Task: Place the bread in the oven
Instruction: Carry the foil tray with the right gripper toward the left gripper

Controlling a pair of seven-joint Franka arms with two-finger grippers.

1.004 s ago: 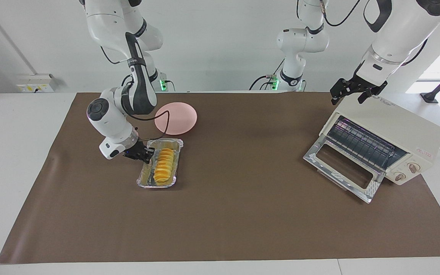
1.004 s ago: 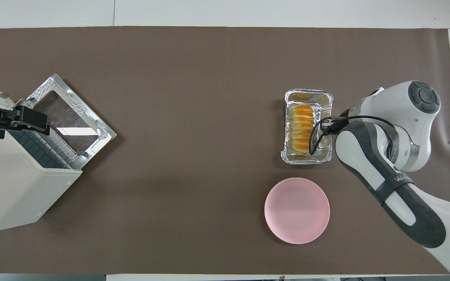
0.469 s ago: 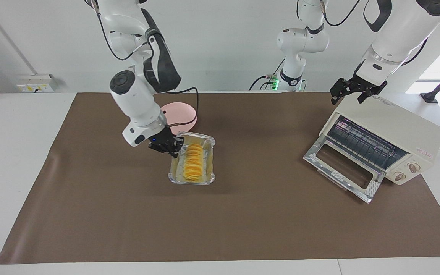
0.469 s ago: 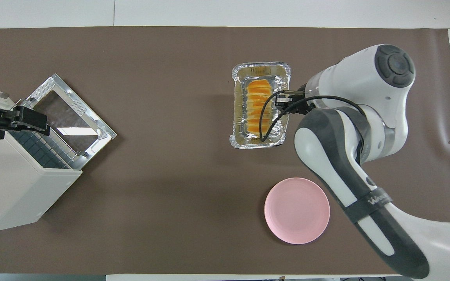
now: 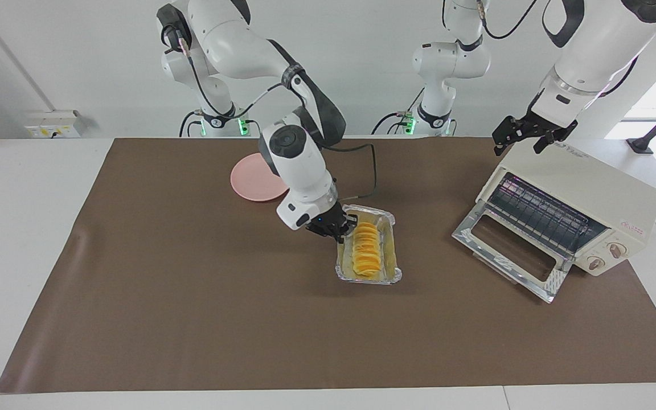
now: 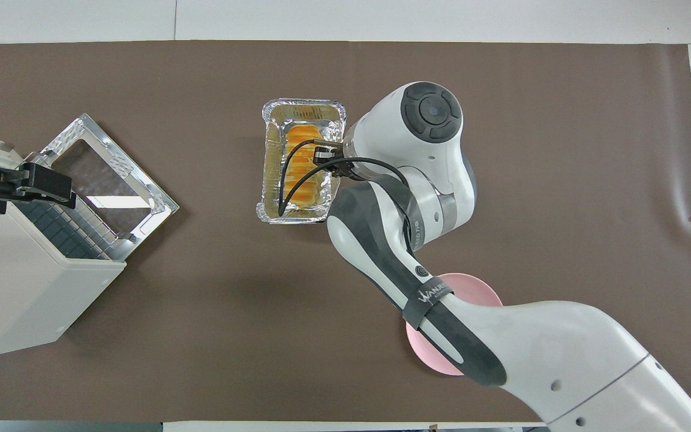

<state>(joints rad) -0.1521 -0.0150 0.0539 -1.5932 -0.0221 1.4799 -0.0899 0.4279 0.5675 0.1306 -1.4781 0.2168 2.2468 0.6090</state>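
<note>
One bread (image 5: 366, 249) lies in a foil tray (image 5: 388, 274) carried above the middle of the table (image 5: 191, 319), between the pink plate (image 5: 249, 181) and the oven (image 5: 584, 196). The right gripper (image 5: 339, 228) is clamped on the tray's rim, presumably so the loaf rides untouched. The oven door hangs open, ready. The left gripper (image 5: 524, 136) waits wide open over the oven's top. The arm hides part of the plate, and the clamped fingertips are hard to make out.
</note>
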